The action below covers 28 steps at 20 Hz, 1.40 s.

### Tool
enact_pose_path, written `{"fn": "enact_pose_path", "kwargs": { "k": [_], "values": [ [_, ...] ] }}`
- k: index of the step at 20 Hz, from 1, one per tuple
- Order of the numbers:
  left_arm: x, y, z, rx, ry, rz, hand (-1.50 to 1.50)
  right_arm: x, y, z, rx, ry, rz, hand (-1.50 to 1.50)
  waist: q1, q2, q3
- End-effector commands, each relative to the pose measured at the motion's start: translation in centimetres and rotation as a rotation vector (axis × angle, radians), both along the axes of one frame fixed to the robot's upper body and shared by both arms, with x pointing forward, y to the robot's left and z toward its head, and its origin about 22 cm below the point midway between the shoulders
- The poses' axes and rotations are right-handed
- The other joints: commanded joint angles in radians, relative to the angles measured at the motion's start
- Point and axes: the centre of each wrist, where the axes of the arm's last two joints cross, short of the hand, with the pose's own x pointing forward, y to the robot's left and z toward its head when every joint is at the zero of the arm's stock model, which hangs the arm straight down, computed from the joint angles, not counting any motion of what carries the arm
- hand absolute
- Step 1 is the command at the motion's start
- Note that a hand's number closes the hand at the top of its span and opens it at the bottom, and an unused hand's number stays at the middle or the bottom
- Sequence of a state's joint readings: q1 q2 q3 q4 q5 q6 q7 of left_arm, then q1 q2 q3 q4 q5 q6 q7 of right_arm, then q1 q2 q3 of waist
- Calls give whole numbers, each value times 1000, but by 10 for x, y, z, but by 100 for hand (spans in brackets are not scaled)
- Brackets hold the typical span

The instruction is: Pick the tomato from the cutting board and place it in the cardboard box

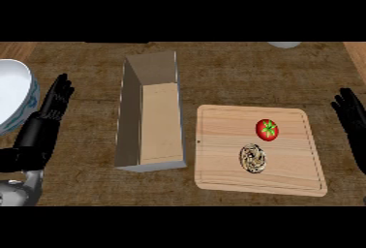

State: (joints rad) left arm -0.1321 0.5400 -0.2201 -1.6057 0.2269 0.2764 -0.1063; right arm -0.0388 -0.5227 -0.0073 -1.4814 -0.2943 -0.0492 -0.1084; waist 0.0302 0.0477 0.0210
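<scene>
Red tomato (267,129), green stem star facing up, sits on the light wooden cutting board (286,179) in its upper right part, untouched. Board lies flat just right of the cardboard box (151,114). Box is long, narrow, open-topped, tall grey-brown walls, bare tan floor, left of the tomato.
</scene>
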Motion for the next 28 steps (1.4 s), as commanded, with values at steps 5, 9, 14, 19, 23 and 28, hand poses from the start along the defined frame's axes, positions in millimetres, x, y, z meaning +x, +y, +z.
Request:
{"fn": "enact_pose_path", "kwargs": {
  "k": [5,9,14,19,23,28],
  "values": [
    [-4,11,-27,71,176,115,0,71,85,51,205,-322,270,-150,35,-37,-18],
    [-17,6,-49,48,292,120,0,71,72,11,-113,-184,-129,150,15,-38,-21],
    [-17,6,-50,61,300,158,0,88,80,-32,92,-279,-51,-150,-15,-44,-20],
    [-18,17,-37,44,295,168,0,87,39,-15,-286,-156,106,-150,-16,-47,-21],
    [-27,4,-50,57,301,161,0,90,8,18,-580,-45,176,-150,-16,-50,-23],
    [-24,-5,-55,41,310,148,0,97,16,42,-827,206,373,-150,-19,-50,-24]
  ]
}}
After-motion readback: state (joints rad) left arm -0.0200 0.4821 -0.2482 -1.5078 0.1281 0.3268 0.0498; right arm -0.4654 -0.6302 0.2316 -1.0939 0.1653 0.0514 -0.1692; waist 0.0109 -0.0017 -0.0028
